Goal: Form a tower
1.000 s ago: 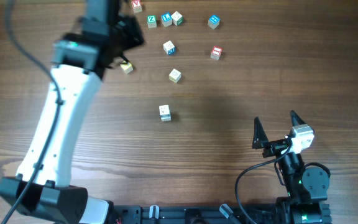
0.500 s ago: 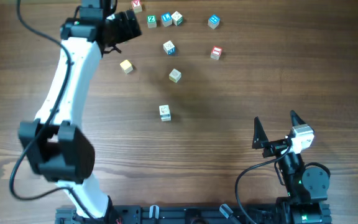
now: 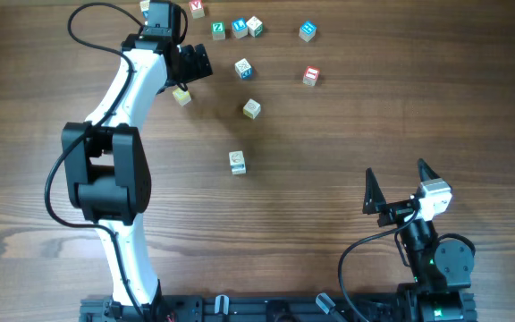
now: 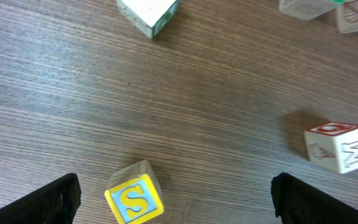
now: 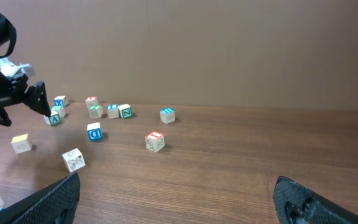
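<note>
No tower is in view; every cube I see lies singly on the table. The yellow-faced cube point(image 3: 181, 96) with an S on it point(image 4: 134, 199) rests on the wood below my left gripper point(image 3: 193, 63), nearer its left finger point(image 4: 48, 202). That gripper point(image 4: 185, 202) is open and holds nothing. A red-faced cube point(image 3: 310, 75) sits to the back right and also shows in the right wrist view point(image 5: 155, 140). My right gripper point(image 3: 396, 172) hangs open over bare wood at the front right point(image 5: 179, 205), far from all cubes.
Several loose letter cubes lie along the far edge, among them a green one point(image 3: 218, 29), a blue one point(image 3: 307, 30) and a red-lettered one point(image 4: 337, 146). Pale cubes sit mid-table point(image 3: 251, 108) point(image 3: 238, 162). My left arm point(image 3: 105, 170) crosses the table's left side.
My left gripper has opened, and the yellow-faced cube still lies where it was on the table. The left arm has folded back and swung, with the gripper now just behind the cube. The right arm is still.
</note>
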Robot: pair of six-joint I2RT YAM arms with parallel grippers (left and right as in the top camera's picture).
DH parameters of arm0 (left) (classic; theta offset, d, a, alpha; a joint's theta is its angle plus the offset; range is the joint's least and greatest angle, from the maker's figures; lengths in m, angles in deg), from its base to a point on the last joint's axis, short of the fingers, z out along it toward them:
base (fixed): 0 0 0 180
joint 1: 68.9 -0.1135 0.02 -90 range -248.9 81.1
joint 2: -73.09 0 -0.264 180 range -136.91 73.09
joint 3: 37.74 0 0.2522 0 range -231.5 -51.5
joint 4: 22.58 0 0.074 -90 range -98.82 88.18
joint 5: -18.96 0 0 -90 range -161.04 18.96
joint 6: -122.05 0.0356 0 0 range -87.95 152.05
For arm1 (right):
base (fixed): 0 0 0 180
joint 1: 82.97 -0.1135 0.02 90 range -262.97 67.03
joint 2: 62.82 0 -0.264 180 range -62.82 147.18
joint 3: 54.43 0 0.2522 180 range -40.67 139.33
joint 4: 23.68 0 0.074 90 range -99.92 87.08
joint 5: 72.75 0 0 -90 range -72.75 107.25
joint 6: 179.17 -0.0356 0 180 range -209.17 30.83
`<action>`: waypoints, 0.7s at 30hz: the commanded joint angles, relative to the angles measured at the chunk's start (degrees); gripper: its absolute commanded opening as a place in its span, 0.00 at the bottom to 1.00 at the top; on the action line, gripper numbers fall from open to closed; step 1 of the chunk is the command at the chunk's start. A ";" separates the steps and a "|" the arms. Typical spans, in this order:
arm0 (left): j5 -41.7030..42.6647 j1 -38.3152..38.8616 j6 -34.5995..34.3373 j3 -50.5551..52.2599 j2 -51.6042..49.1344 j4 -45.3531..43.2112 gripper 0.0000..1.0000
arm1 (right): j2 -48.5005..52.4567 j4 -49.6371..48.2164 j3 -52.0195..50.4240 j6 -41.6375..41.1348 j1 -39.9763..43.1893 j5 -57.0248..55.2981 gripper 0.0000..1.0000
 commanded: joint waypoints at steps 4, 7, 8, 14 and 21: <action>-1.81 -0.48 0.52 -0.52 -0.20 3.41 1.00 | -0.46 -0.17 -0.07 -0.37 -0.13 -0.66 1.00; -1.29 -1.16 0.50 -0.52 2.34 5.01 1.00 | -0.46 -0.17 -0.07 -0.35 -0.13 -0.66 1.00; -0.57 -1.40 0.52 -0.52 3.96 5.75 1.00 | -0.46 -0.17 -0.07 -0.35 -0.13 -0.63 1.00; 2.99 -1.18 0.07 -0.52 13.00 11.45 0.89 | -0.46 -0.17 -0.07 -0.35 -0.13 -0.66 1.00; 12.83 0.90 7.69 -0.52 14.60 17.51 1.00 | -0.46 -0.17 -0.07 -0.37 -0.13 -0.63 1.00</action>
